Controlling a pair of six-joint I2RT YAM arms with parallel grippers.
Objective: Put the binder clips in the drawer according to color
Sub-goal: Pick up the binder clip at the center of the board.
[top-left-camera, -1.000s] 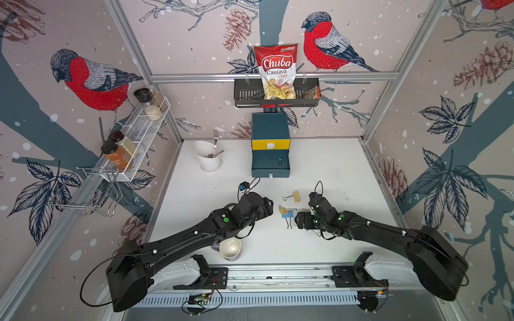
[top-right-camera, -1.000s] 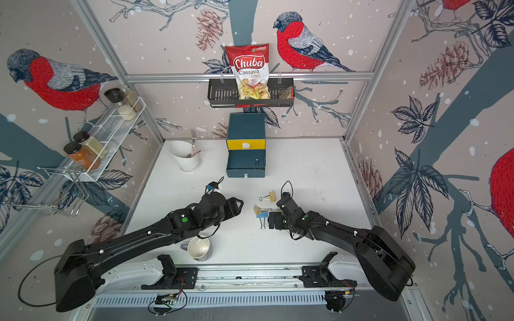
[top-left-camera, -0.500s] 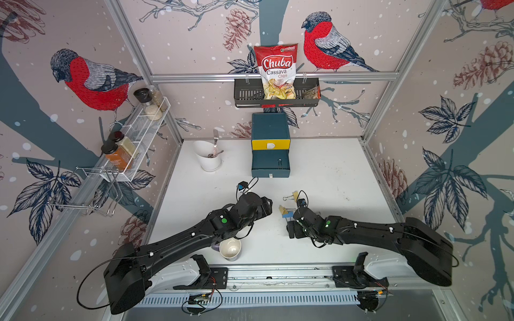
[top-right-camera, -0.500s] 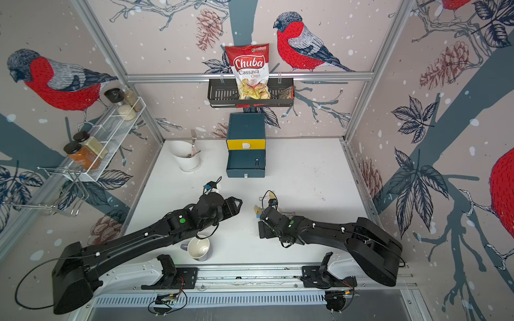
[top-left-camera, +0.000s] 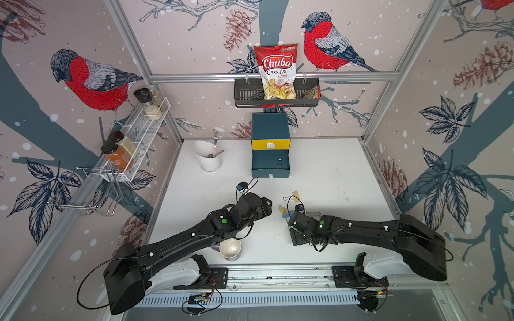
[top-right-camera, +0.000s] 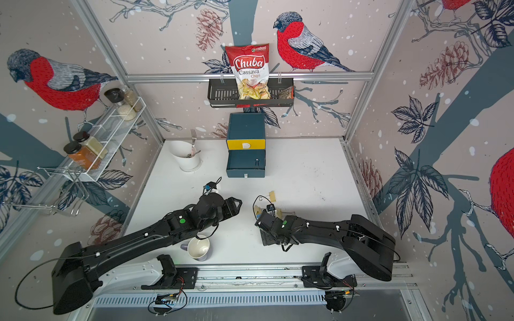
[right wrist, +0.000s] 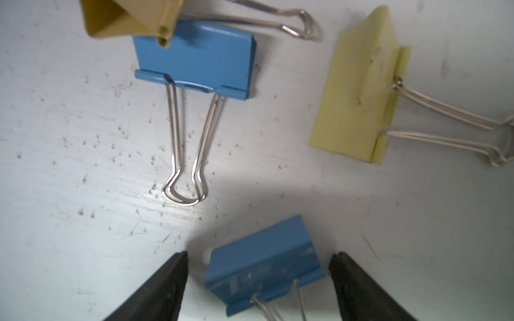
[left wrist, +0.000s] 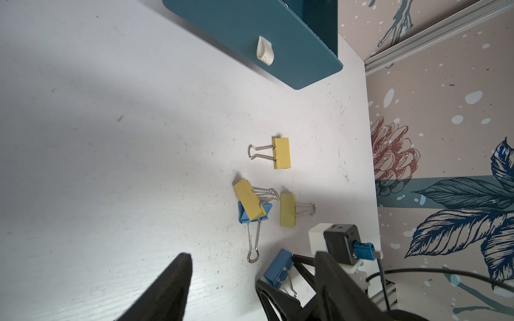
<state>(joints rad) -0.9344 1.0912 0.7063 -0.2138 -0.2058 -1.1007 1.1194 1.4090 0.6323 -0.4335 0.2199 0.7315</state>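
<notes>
Right wrist view: my right gripper (right wrist: 258, 257) is open, its fingers flanking a blue binder clip (right wrist: 264, 266) with a gap on each side. A second blue clip (right wrist: 194, 55) and yellow clips (right wrist: 358, 91) lie near on the table (right wrist: 69, 139). My left gripper (left wrist: 251, 257) is open and empty, over bare tabletop. The drawer unit (top-left-camera: 269, 125) stands at the back edge, its bottom drawer (top-left-camera: 264, 164) out with one clip (top-left-camera: 279, 164) inside. The basket (top-left-camera: 247, 96) holds a bag (top-left-camera: 276, 72) reading "Chuba Cassava Chips".

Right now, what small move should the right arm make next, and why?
Probably close the right pincer on the blue clip. The clip sits between its two open fingers, with a gap on each side, so nothing is gripped yet.
</notes>
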